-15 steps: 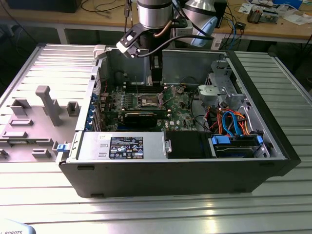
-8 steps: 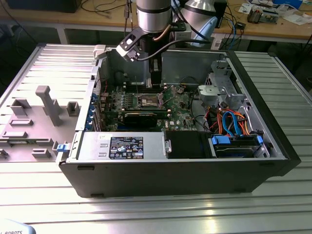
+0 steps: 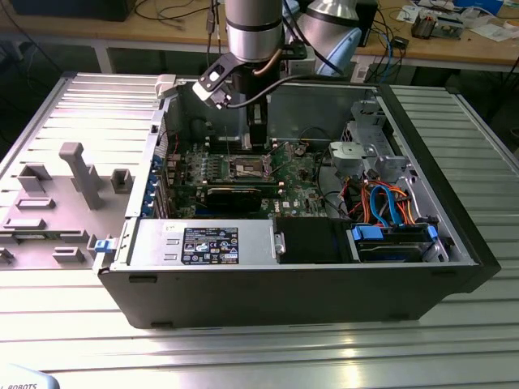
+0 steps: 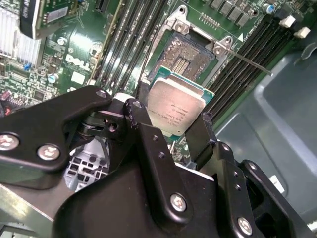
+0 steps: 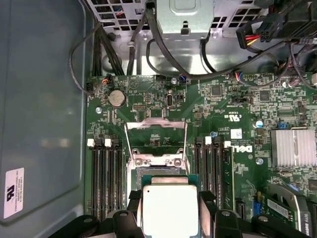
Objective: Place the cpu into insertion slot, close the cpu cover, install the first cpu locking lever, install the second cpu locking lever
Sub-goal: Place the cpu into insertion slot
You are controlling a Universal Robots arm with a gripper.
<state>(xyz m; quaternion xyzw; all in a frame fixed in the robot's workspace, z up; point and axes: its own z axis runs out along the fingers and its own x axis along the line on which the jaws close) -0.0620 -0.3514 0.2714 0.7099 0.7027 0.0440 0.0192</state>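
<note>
A ribbed silvery metal table spans the exterior view. On it lie an open black computer case at centre and a grey moulded panel at left.

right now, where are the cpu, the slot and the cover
cpu [image 4: 176, 110]: second wrist view, metal top
slot [image 4: 186, 56]: second wrist view, dark contact field
cover [image 5: 155, 122]: first wrist view, frame's outer bar

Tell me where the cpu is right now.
In the second wrist view the cpu is clamped between the fingers of the gripper, over the green board and right beside the open insertion slot.
</note>
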